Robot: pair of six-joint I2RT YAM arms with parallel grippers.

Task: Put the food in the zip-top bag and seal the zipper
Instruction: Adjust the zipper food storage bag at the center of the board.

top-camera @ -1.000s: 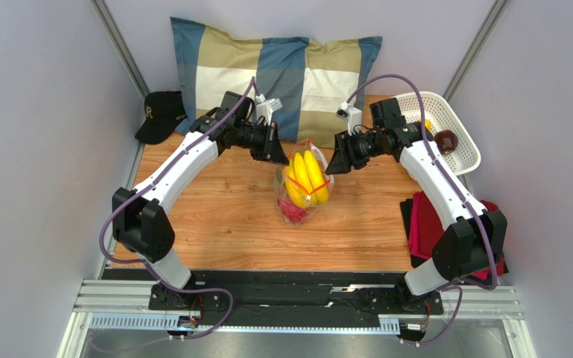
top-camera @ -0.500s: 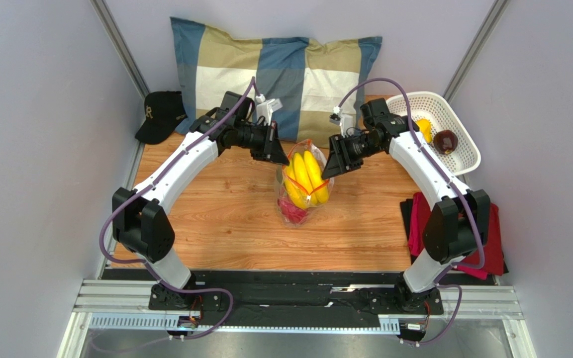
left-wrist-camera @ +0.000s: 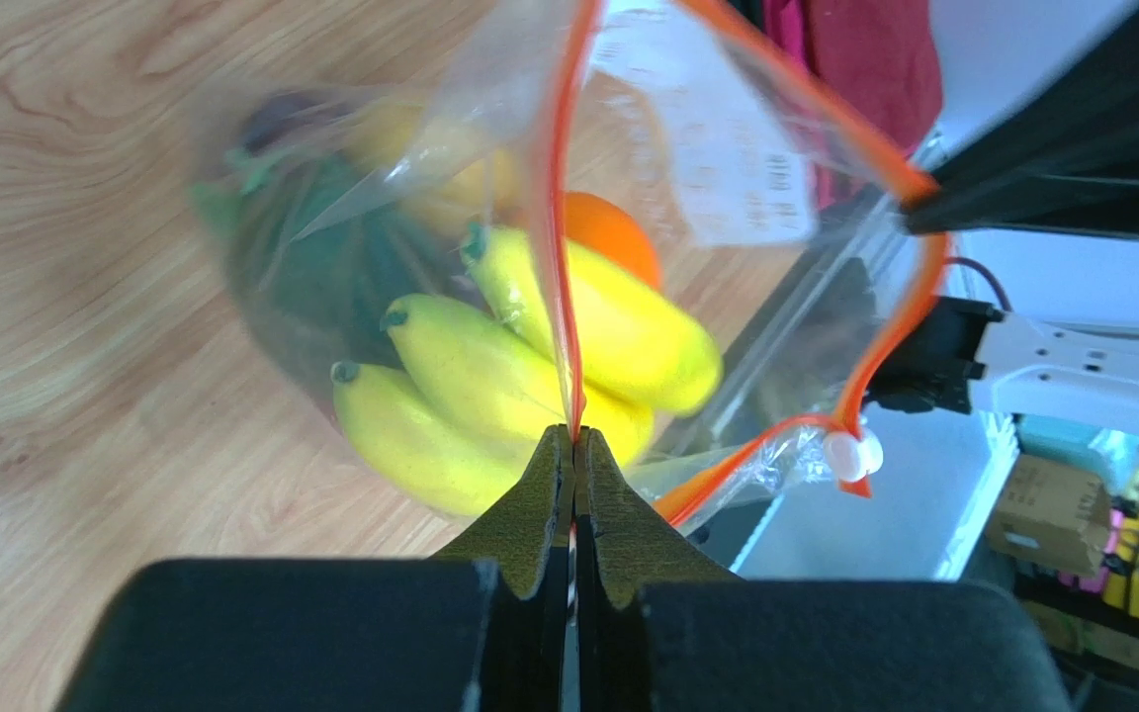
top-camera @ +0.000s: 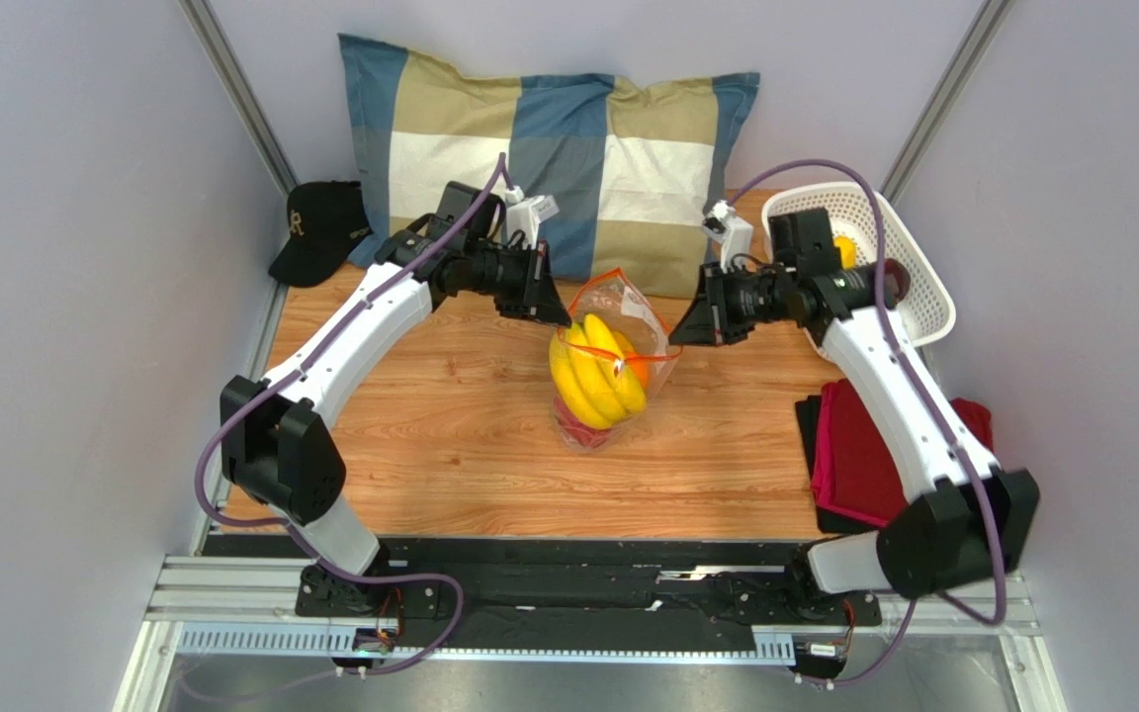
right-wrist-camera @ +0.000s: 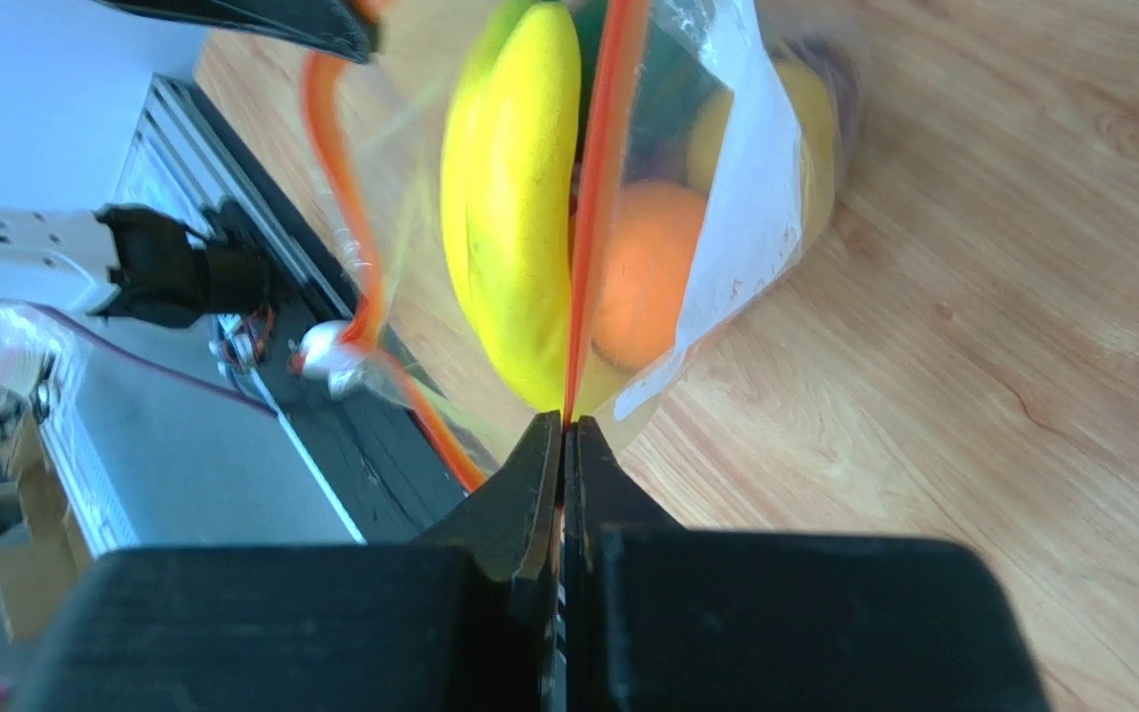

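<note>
Clear crinkly plastic zip-top bag (top-camera: pixel 613 353) is hanging between the two arms over the middle of the wooden table (top-camera: pixel 427 430), mouth gaping upward. Left claw (left-wrist-camera: pixel 576 435) is pinching the thin orange-red zipper strip (left-wrist-camera: pixel 559 223) at one rim, fingers pressed together on it. Right claw (right-wrist-camera: pixel 562 426) is pinching the opposite rim the same way. Yellow banana bunch (top-camera: pixel 595 378) is sitting inside the bag, with a round orange fruit (right-wrist-camera: pixel 647 275) and a dark, green-tipped piece (left-wrist-camera: pixel 308 267) lying lower down.

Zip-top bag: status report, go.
Left gripper and right gripper both shut on zipper. Zip-top bag held between them, mouth unsealed; banana bunch and orange inside. Bunch sits high at the mouth, may foul the seal.
</note>
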